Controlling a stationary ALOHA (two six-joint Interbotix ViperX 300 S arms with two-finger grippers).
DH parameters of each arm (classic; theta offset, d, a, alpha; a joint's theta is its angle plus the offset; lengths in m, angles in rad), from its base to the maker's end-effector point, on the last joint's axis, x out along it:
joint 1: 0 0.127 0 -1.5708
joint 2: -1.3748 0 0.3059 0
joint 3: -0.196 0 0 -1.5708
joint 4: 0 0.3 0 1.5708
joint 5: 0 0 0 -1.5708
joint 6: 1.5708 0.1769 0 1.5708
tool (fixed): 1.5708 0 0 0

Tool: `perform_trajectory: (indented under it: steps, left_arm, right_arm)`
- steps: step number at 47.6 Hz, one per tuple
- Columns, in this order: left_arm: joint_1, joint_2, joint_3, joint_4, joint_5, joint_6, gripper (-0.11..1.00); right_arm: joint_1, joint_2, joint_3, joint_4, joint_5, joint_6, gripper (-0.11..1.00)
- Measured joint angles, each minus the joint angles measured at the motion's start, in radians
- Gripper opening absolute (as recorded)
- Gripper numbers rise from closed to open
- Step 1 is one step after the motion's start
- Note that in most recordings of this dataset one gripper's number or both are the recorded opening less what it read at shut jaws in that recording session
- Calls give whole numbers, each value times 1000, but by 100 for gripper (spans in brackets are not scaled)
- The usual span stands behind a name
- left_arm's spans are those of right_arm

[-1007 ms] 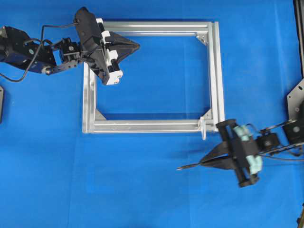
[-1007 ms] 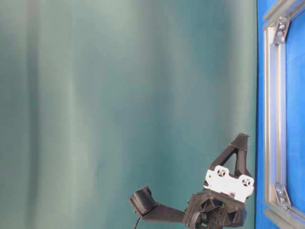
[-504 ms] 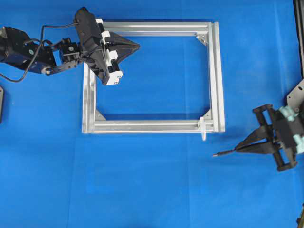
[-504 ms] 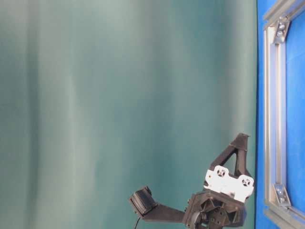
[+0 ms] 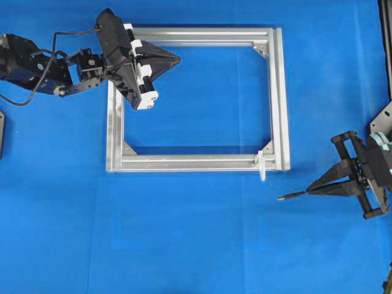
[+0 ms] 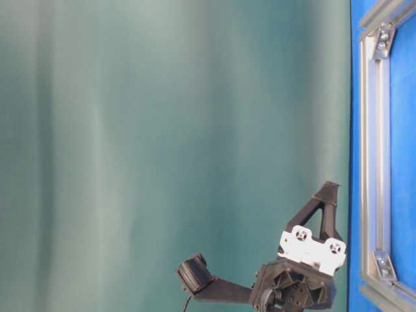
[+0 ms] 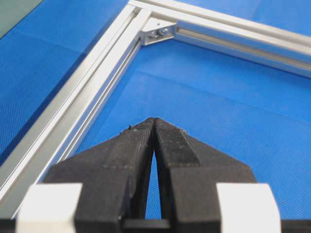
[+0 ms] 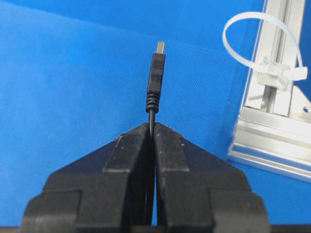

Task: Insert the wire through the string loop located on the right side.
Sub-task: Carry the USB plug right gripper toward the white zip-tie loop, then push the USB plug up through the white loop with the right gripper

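My right gripper sits at the right edge of the blue table, shut on the thin black wire. The wire's dark plug sticks out past the fingertips and points left. In the right wrist view the plug stands left of the white string loop. That loop rises from the lower right corner of the silver frame, up and left of the plug tip and clear of it. My left gripper is shut and empty over the frame's upper left corner.
The aluminium frame is a rectangle with triangular corner brackets. Blue cloth covers the table around it. The table-level view shows the left gripper beside the frame's rail against a green backdrop.
My right gripper has carried the wire to the right and slightly up, away from the spot below the frame's corner. The left arm has stayed still.
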Motion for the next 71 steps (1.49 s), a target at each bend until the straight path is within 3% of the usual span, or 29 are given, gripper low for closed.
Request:
perform_trajectory:
  steps: [18,71]
  left_arm:
    - [-6,0,0,0,0,0,0]
    - [-9,0,0,0,0,0,0]
  right_arm:
    - [-129,0,0,5,-2,3,-4]
    - [-153,0,0,23,-2,3,-4]
